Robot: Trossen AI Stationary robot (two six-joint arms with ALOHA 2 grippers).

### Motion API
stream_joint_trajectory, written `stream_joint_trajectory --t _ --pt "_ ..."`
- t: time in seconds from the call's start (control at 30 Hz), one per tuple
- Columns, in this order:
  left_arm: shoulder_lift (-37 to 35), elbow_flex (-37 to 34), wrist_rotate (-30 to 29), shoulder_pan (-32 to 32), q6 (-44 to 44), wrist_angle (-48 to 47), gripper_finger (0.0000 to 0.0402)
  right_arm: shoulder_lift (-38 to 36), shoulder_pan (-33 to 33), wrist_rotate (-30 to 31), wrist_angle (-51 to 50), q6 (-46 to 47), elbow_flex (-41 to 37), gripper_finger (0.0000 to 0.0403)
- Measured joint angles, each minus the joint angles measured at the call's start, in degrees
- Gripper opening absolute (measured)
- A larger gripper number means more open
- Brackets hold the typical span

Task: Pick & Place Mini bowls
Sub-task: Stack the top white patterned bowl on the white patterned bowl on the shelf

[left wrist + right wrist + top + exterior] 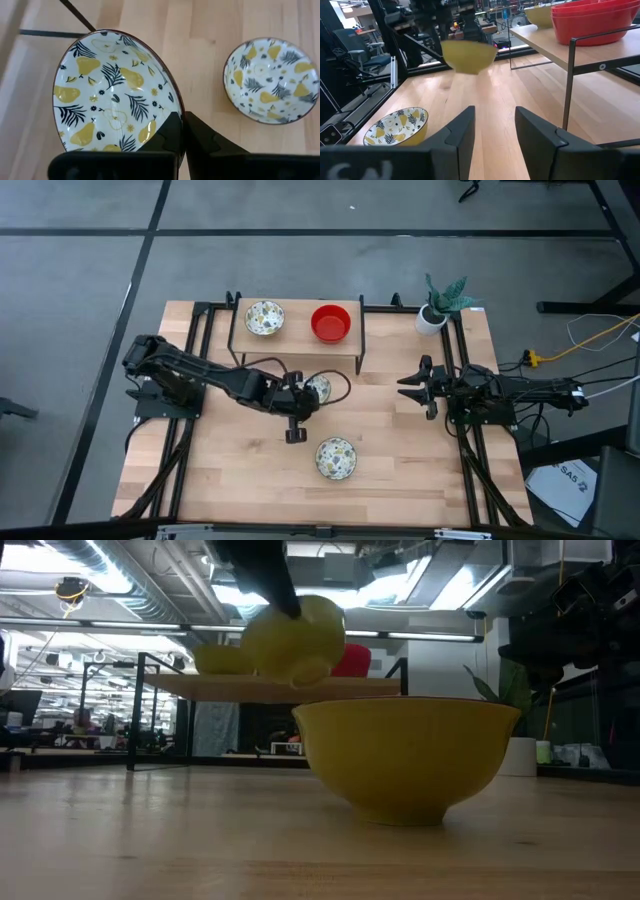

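My left gripper (304, 396) is shut on a mini bowl (112, 92), white inside with yellow pears and dark leaves, yellow outside (295, 635). This bowl hangs above the table's middle. A second patterned bowl (336, 458) rests on its foot on the table nearer the front edge. On the raised shelf (296, 340) at the back stand another patterned bowl (264, 317) and a red bowl (331, 323). My right gripper (492, 132) waits open at the table's right side, holding nothing. My left gripper pinches the held bowl's rim (176, 107), with one finger inside the bowl (167, 132) and the other outside its wall. The fingers slant down from the table's left side. The bowl is lifted clear of the table and tilted, its inside facing the wrist.
The shelf's dark metal legs (567, 85) stand on the table behind the held bowl. A small white pot with a plant (435, 315) sits at the far right corner. Bare wood lies to the left of the bowl on the table (240, 460).
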Motion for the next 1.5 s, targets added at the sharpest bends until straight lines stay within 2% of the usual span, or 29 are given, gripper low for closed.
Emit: stream_joint_trajectory --t 0.63,1.17,1.5 --pt "-8.8 0.0 -7.9 0.0 -3.4 0.7 0.0003 0.0 0.0 0.0 0.0 0.0 0.0 0.0140" --pt "-18.6 0.0 -19.8 0.2 -1.7 0.5 0.0003 0.0 0.0 0.0 0.0 0.0 0.0 0.0140" --pt "-20.2 0.0 -21.2 0.2 -1.3 0.3 0.0003 0.0 0.0 0.0 0.0 0.0 0.0 0.0140"
